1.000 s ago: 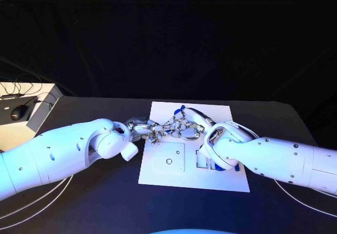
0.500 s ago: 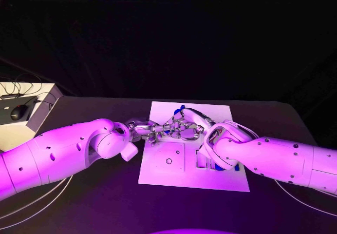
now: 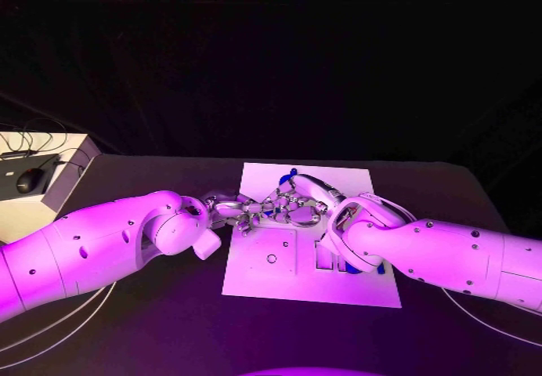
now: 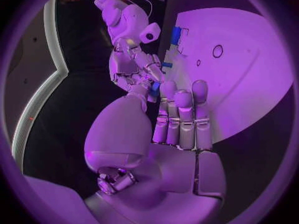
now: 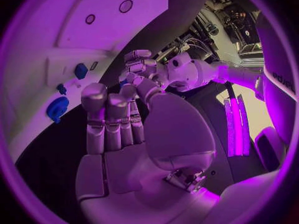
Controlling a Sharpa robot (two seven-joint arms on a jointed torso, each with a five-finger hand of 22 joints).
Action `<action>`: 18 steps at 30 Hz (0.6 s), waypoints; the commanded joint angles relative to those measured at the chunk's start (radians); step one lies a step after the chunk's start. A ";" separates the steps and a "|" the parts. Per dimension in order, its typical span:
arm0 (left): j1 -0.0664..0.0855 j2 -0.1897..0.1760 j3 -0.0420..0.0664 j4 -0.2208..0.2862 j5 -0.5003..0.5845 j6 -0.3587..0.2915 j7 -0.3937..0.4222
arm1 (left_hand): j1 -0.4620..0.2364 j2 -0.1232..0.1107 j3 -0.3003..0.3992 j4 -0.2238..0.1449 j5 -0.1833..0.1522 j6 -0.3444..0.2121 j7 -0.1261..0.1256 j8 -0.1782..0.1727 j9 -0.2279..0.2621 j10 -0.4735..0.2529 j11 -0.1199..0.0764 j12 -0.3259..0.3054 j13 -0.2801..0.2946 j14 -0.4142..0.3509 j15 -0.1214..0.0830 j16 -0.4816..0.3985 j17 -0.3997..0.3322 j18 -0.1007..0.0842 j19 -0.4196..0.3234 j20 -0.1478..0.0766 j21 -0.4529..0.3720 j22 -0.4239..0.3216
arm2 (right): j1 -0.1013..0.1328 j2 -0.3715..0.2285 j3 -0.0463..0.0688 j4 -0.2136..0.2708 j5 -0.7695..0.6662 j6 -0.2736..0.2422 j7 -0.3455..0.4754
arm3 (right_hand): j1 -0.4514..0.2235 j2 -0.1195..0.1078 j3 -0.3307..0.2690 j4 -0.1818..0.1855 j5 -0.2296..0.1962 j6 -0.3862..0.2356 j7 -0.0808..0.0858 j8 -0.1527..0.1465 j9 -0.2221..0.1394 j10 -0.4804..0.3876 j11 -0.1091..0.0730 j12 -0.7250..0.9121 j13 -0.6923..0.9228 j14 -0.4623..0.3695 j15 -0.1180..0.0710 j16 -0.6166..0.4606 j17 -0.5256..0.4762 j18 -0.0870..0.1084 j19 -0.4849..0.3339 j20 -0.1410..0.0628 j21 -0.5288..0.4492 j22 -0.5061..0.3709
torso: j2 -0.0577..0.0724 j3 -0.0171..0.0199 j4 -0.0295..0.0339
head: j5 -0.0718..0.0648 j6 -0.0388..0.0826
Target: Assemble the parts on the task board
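Hands meet fingertip to fingertip over the task board [image 3: 339, 294] toward its 11 o'clock corner: left hand [image 3: 232, 210] and right hand [image 3: 296, 202] both pinch one small blue part [image 4: 155, 88]. Uneven pull could drop it.

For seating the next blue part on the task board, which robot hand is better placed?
Probably the right robot hand: it hovers over the task board, nearer the blue parts. The left robot hand sits at the board's left edge, fingertips meeting the right's.
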 commanded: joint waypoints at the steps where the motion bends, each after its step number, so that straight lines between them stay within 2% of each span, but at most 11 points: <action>1: 0.002 0.001 0.003 0.006 0.006 0.041 0.018 | 0.007 0.005 0.015 -0.001 0.004 -0.001 -0.006 0.002 0.013 -0.006 -0.004 0.007 0.002 -0.002 -0.002 0.006 0.002 -0.011 -0.002 -0.004 0.003 0.002 | -0.002 -0.002 -0.002 -0.006 -0.012 0.028 -0.010 | 0.004 0.009 0.000 -0.004 0.004 0.022 0.019 0.003 0.001 -0.009 -0.001 -0.005 0.001 -0.005 0.003 -0.006 0.002 -0.008 -0.009 0.001 0.002 0.076 | -0.001 -0.0006 0.0004 | 0.000 -0.002; 9: 0.001 -0.001 0.003 0.007 0.011 0.046 0.017 | 0.008 0.006 0.033 -0.004 0.004 -0.003 -0.006 -0.001 0.016 -0.007 -0.004 0.006 0.002 -0.003 -0.002 0.005 0.002 -0.012 -0.003 -0.004 0.003 0.002 | -0.002 -0.001 -0.002 -0.008 -0.012 0.033 -0.011 | 0.004 0.009 0.000 -0.004 0.004 0.022 0.019 0.003 0.001 -0.009 -0.001 -0.005 0.001 -0.005 0.003 -0.006 0.002 -0.008 -0.009 0.001 0.002 0.076 | -0.001 -0.0003 0.0000 | -0.001 -0.002; 18: 0.001 -0.004 0.003 0.008 0.018 0.059 0.009 | 0.004 -0.003 0.043 -0.007 0.004 -0.001 -0.006 -0.002 0.018 -0.007 -0.004 0.006 0.003 -0.004 -0.002 0.006 0.004 -0.012 -0.003 -0.004 0.003 0.003 | -0.002 -0.001 -0.002 -0.011 -0.012 0.036 -0.012 | 0.005 0.010 0.000 -0.007 0.004 0.023 0.019 0.003 0.001 -0.009 -0.001 -0.006 0.001 -0.006 0.003 -0.007 0.001 -0.009 -0.009 0.002 0.003 0.076 | 0.000 -0.0001 0.0001 | -0.001 -0.004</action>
